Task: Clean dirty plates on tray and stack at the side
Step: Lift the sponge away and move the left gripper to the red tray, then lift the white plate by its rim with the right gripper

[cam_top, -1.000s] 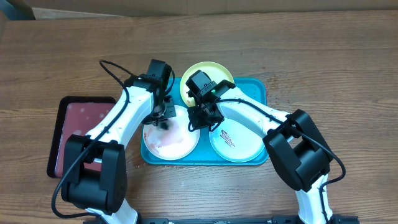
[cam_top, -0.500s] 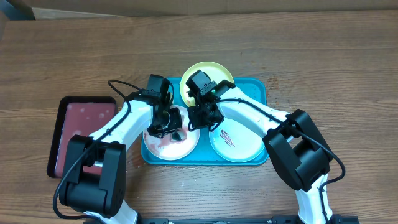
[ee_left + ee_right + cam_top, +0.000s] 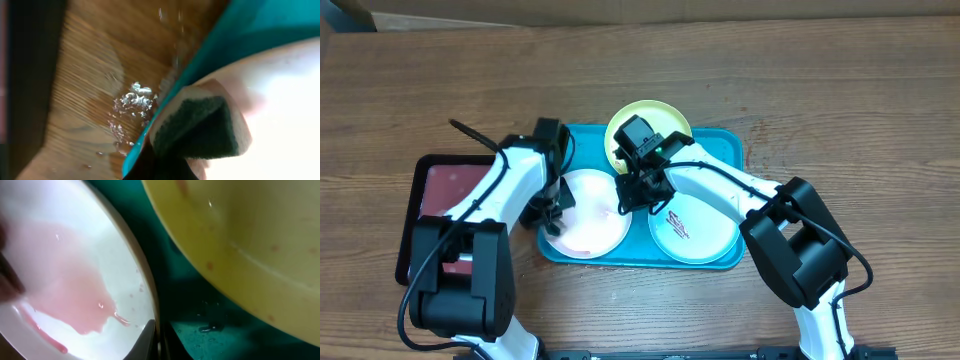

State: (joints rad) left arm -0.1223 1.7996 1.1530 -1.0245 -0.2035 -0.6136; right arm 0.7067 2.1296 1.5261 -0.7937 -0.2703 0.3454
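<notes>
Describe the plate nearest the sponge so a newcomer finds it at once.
On the turquoise tray lie three plates. The white plate sits leftmost, by the sponge in the left gripper. Only it carries a pink film; its neighbours are yellow-green and mint.

No legible txt or labels

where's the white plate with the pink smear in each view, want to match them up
Overhead: the white plate lies left of centre, in the turquoise tray.
Left wrist: it fills the right side, beside the sponge.
Right wrist: it fills the left half, with pink liquid pooled on it.
Shared landmark: the turquoise tray, a teal band at top right in the left wrist view, dark teal at lower middle in the right wrist view.
</notes>
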